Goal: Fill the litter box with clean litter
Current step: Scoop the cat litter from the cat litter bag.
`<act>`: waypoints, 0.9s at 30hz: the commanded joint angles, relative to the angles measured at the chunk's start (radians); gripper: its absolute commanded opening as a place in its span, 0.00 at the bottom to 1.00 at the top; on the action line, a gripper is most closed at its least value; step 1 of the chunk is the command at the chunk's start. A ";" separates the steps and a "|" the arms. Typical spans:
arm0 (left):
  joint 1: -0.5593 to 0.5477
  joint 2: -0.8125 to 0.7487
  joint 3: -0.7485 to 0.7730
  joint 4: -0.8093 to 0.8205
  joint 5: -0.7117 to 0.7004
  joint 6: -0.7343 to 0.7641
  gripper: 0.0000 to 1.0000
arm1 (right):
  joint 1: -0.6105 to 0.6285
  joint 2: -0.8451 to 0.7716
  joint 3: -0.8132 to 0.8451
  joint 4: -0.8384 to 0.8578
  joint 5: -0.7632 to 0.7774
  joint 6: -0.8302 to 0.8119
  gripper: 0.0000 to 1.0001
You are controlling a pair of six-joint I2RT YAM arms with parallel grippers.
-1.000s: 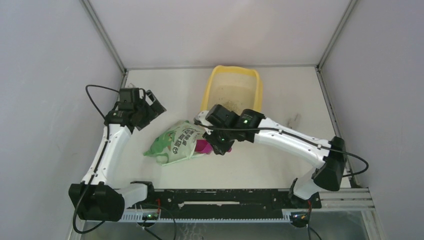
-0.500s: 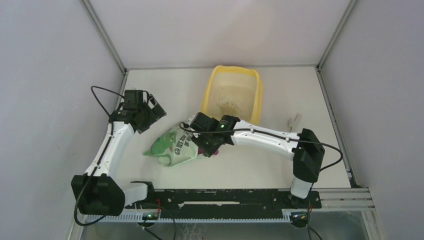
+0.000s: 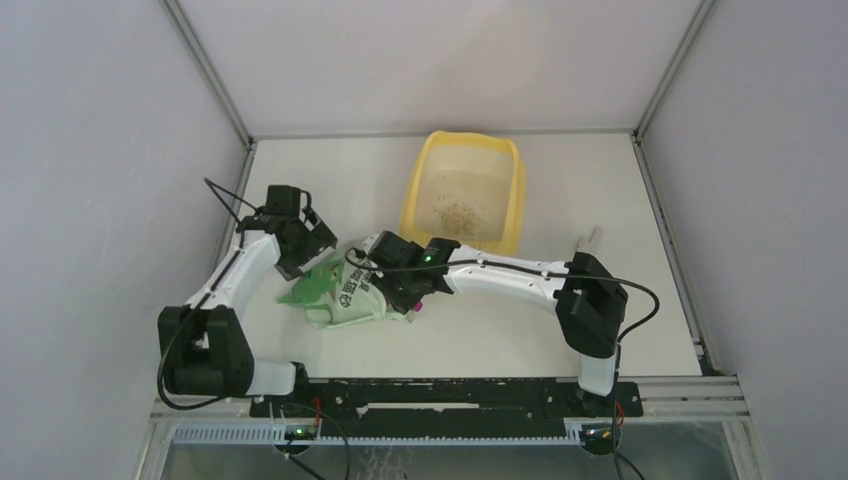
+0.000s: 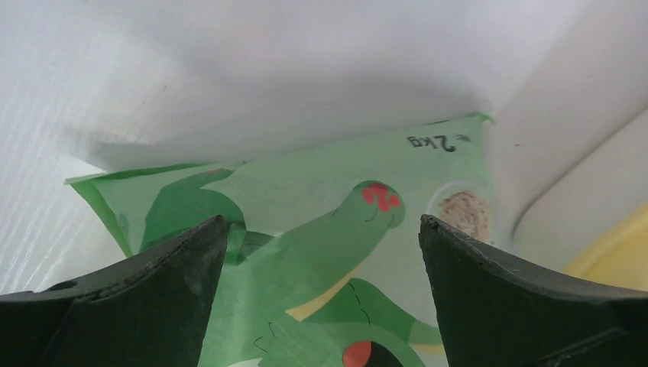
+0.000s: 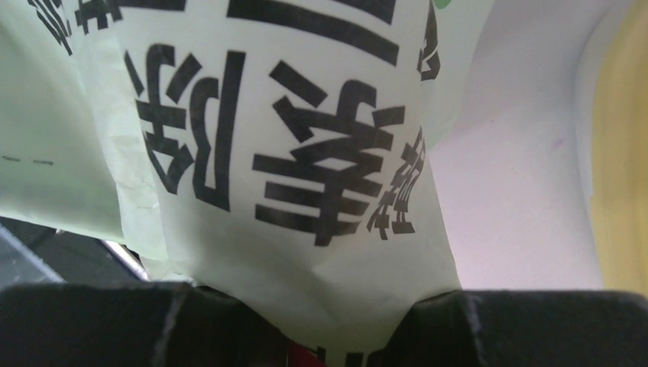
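Note:
The yellow litter box (image 3: 510, 190) stands at the back centre, with a thin speckled layer of clean litter (image 3: 458, 212) on its floor. The light green printed bag (image 3: 345, 292) lies in front of it to the left. My left gripper (image 3: 310, 238) is open just above the bag's left end; in the left wrist view (image 4: 321, 225) the bag (image 4: 306, 260) lies below the spread fingers. My right gripper (image 3: 388, 270) is over the bag's right part; in the right wrist view (image 5: 321, 294) its jaws are mostly closed with a fold of the bag (image 5: 306, 153) between them.
A bit of the magenta scoop (image 3: 415, 308) shows under the right gripper at the bag's right edge. A small pale object (image 3: 588, 238) lies on the table right of the box. Grey walls close in both sides and the back.
The right gripper has moved a little left. The left gripper has moved down to the bag's left end.

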 commanded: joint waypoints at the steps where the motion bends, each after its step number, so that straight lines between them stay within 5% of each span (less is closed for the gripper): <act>1: 0.004 0.046 -0.034 0.023 0.030 -0.020 1.00 | 0.013 -0.033 -0.093 0.218 0.053 0.024 0.00; 10: 0.005 -0.009 -0.036 0.015 0.063 -0.003 1.00 | 0.052 -0.097 -0.336 0.644 0.132 0.021 0.00; 27: 0.005 -0.239 0.155 -0.146 0.080 0.011 1.00 | 0.125 -0.537 -0.845 0.954 0.211 0.021 0.00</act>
